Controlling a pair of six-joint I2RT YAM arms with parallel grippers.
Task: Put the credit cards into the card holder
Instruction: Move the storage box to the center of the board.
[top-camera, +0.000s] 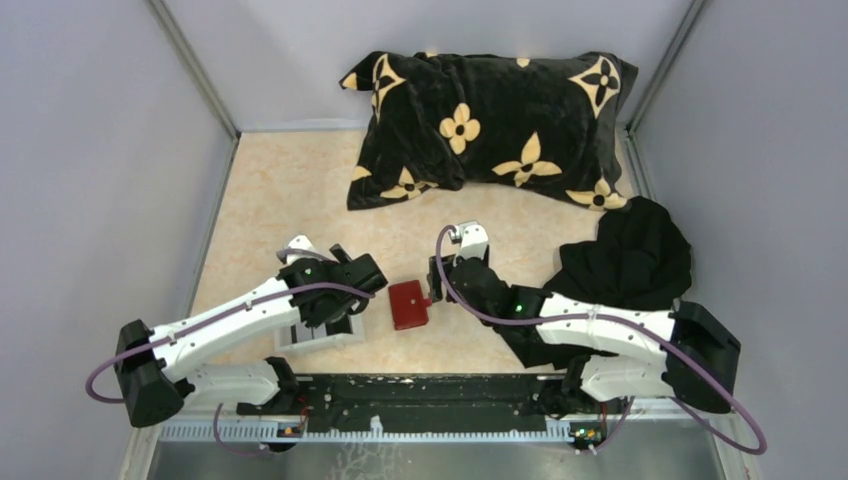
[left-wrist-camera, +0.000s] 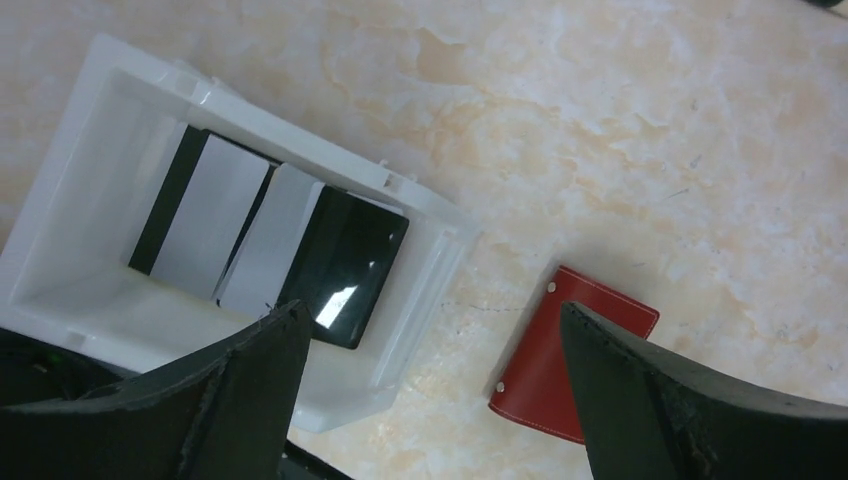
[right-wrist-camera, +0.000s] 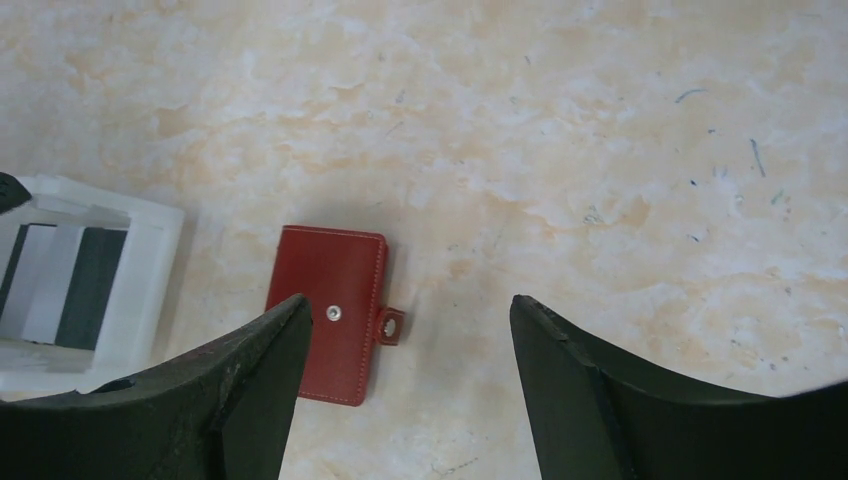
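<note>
The red card holder (top-camera: 408, 304) lies folded shut on the table between the two grippers, its snap tab loose at its right side; it also shows in the left wrist view (left-wrist-camera: 570, 350) and the right wrist view (right-wrist-camera: 330, 310). Black credit cards with white bands (left-wrist-camera: 270, 240) lie in a small white tray (left-wrist-camera: 90, 300); they also show in the right wrist view (right-wrist-camera: 60, 285). My left gripper (left-wrist-camera: 430, 330) is open and empty above the tray's right end. My right gripper (right-wrist-camera: 405, 320) is open and empty just right of the holder.
The white tray (top-camera: 318, 335) sits under the left gripper. A black pillow with yellow flowers (top-camera: 490, 130) lies at the back. A black cloth (top-camera: 630, 265) is heaped at the right, beside the right arm. Grey walls close in both sides.
</note>
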